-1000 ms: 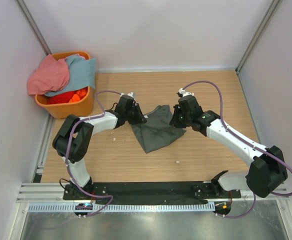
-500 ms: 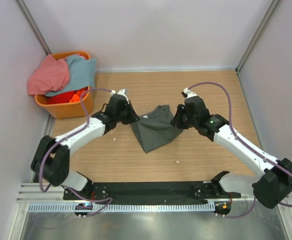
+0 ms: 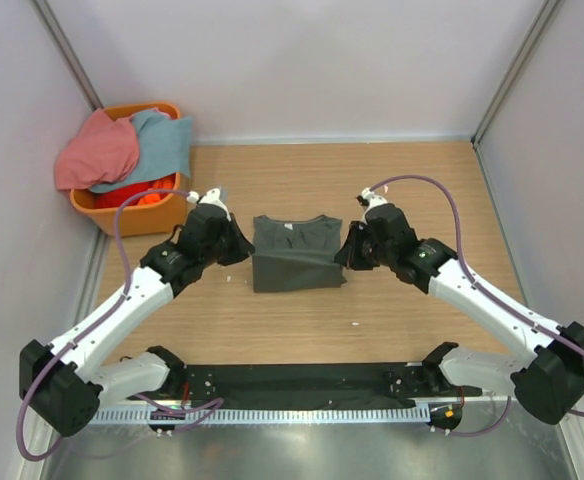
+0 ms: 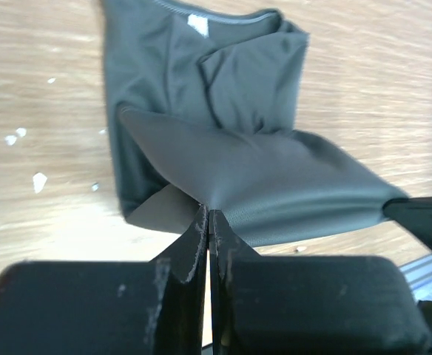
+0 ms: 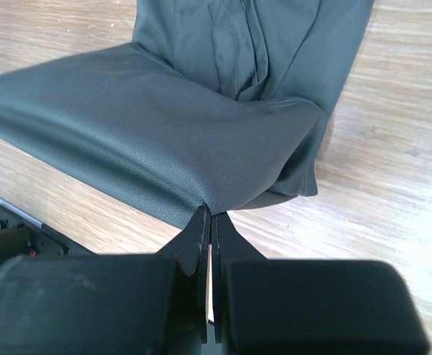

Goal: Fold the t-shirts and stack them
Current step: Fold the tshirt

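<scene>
**Inspector:** What is recorded from the overhead view?

**Recorder:** A dark grey cloth t-shirt [image 3: 292, 238] is found at the middle of the wooden bench [image 3: 422, 180], its collar turned toward the far edge. Its near part is raised in a taut band between the left gripper [image 3: 240, 248] and the right gripper [image 3: 349, 254], one at each side of the garment. A salmon-pink cloth t-shirt [image 3: 97, 150] and a light blue cloth t-shirt [image 3: 167, 140] are seen heaped in the orange plastic basket [image 3: 142, 215] at the far left corner.

**Inspector:** And the left wrist view?

**Recorder:** The left gripper's fingers are pressed together on a pinch of the grey cloth, which is drawn up off the bench into a stretched fold. A small white neck label [image 4: 197, 24] is noted inside the collar beyond it. The upper body of the shirt lies flat but creased.

**Inspector:** The right wrist view?

**Recorder:** The right gripper is likewise closed tight on the opposite edge of the same cloth, and the lifted layer is held above the part lying flat.

**Inspector:** How is progress assessed?

**Recorder:** A later fold of the first shirt is judged to be in hand and not yet laid down. No shirt is folded to completion and no stack is begun. The two shirts in the basket are judged untouched, so the greater part of the task is left.
</scene>
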`<state>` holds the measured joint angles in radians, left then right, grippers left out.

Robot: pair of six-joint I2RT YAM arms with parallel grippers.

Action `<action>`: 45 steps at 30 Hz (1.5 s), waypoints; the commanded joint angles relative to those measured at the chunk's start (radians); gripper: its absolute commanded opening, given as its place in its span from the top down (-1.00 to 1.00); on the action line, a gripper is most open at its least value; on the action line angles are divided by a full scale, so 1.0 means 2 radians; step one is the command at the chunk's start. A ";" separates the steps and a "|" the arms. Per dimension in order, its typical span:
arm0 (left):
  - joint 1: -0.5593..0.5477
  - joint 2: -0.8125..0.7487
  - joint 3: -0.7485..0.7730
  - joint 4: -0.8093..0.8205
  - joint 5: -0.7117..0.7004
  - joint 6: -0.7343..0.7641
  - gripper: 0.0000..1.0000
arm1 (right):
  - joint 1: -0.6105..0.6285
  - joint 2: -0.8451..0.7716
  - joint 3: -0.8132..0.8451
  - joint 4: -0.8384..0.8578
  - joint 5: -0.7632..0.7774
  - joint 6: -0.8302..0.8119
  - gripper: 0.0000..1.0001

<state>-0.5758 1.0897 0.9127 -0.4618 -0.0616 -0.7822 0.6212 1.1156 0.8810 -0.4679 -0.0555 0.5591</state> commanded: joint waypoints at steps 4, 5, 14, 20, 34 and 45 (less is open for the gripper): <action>0.002 0.026 0.044 -0.035 -0.054 0.024 1.00 | 0.001 0.044 0.067 0.002 0.013 -0.022 0.98; 0.002 0.033 0.052 -0.038 -0.058 0.028 1.00 | 0.001 0.050 0.073 0.000 0.015 -0.026 0.97; 0.009 0.107 0.151 -0.058 -0.078 0.068 1.00 | -0.009 0.114 0.150 -0.030 0.065 -0.050 0.97; 0.024 0.147 0.203 -0.064 -0.073 0.084 1.00 | -0.025 0.155 0.184 -0.036 0.064 -0.064 0.97; 0.062 0.312 0.294 -0.043 0.001 0.090 1.00 | -0.074 0.236 0.220 -0.014 0.042 -0.072 0.98; 0.137 0.667 0.711 -0.189 0.051 0.104 0.18 | -0.183 0.533 0.544 -0.068 -0.020 -0.102 -0.73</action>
<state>-0.3313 2.3108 2.1231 -0.6563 0.0074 -0.5880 0.2970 2.1216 1.7741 -0.5240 -0.0662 0.3977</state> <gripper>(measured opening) 0.306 0.854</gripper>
